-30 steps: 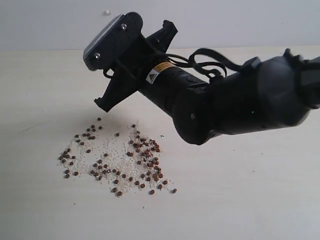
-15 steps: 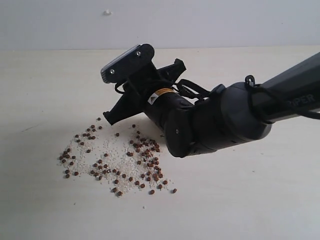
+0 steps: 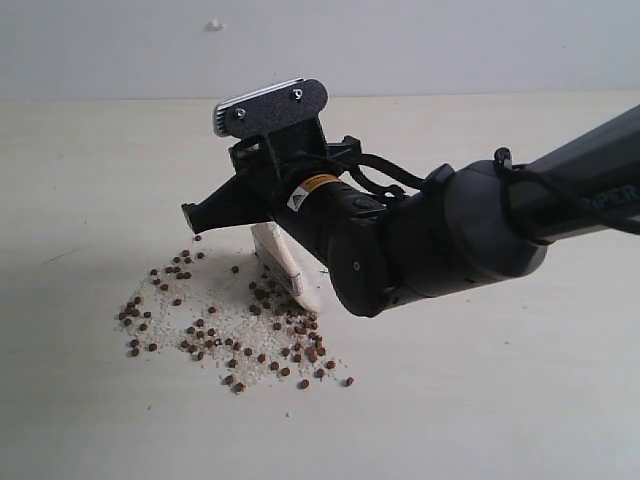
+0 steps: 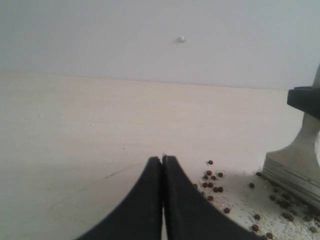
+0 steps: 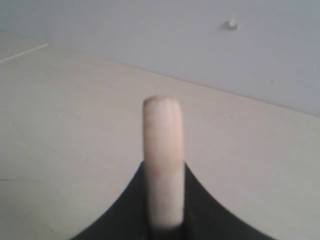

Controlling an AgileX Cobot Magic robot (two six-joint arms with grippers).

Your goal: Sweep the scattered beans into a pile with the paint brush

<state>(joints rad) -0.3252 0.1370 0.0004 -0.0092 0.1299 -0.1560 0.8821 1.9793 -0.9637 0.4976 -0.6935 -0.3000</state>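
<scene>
Black and stretched low over the table (image 3: 480,400), squeezed the paint brush (image 3: 285,262) in the right gripper (image 5: 164,175), pressed its bristles among the beans (image 3: 215,320), held the left gripper (image 4: 162,162) pinched closed nearby.

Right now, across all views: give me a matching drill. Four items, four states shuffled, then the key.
Items
1. left tool
2. right tool
3. paint brush
4. beans

States
A. scattered loose, not gathered
B. shut, nothing between the fingers
C. head lowered into the scatter
D. shut on a pale wooden handle

Pairs: 1-B, 2-D, 3-C, 4-A
</scene>
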